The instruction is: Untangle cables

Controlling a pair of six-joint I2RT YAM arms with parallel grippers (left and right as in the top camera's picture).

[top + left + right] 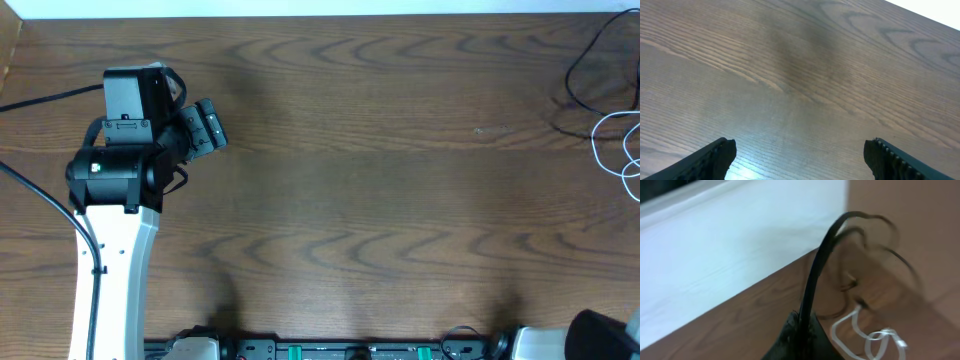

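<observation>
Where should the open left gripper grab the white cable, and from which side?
Probably the white cable at its leftmost bend, a single strand lying flat on the table. Come straight down from the bare-table side with the left gripper, jaws across the strand. The right gripper is shut on the black cable, which lies close by.

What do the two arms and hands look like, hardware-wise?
Left arm: white link, black joints, small green light, black wire alongside. Left hand: black, ridged fingers. Right arm: white and black. Right hand: black.
</observation>
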